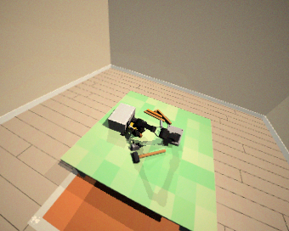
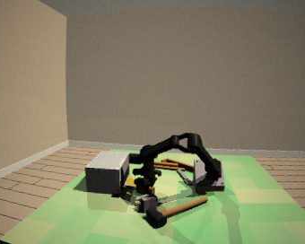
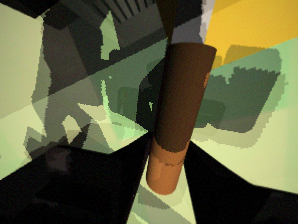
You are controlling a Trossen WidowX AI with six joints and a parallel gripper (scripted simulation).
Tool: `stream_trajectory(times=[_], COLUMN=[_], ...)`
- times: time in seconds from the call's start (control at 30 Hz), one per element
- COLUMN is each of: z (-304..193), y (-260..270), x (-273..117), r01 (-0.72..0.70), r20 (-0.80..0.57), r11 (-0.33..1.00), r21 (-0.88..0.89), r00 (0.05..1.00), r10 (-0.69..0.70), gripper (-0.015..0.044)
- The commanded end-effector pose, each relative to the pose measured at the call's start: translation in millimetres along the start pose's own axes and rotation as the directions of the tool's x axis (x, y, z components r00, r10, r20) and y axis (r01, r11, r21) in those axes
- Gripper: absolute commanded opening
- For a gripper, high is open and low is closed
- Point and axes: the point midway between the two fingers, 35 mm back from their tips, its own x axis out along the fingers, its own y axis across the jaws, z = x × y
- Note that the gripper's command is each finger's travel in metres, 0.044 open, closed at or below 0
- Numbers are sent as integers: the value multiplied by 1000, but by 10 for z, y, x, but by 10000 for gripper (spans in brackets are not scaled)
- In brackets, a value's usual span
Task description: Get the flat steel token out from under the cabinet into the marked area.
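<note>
The grey cabinet (image 1: 123, 112) (image 2: 104, 172) stands at the table's left; dark vent slots show at the wrist view's top. The yellow marked area (image 2: 131, 181) (image 3: 260, 30) is in front, partly hidden by the arm. My gripper (image 3: 167, 138) is shut on the wooden handle (image 3: 182, 95) (image 2: 152, 190) of a tool, low in front of the cabinet. The tool's grey metal part (image 3: 188, 27) runs from the handle toward the cabinet; its far end is out of the wrist view. I cannot make out the token in any view.
A mallet (image 1: 154, 154) (image 2: 185, 207) with a dark head lies on the near side, beside a small grey block (image 1: 134, 146) (image 2: 147, 204). Orange-brown sticks (image 1: 154, 114) (image 2: 169, 166) lie beyond the arm. A grey, thin item (image 2: 184, 176) lies by the arm's base.
</note>
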Motion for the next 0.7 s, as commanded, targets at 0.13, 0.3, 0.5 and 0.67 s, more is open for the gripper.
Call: stream_trajectory(times=[0.13,0.3,0.5,0.67], z=[-31,-90,-161,-224], y=[-34,-24,-16,-9], x=[10,9,9,8], r01=[11,11,11,11], r20=[2,1,1,1], r11=[1000,1000,1000,1000], r21=[-1,0,0,0], r00=[1000,1000,1000,1000], r10=[-11,-11,-11,-11], gripper=[0,0,0,0])
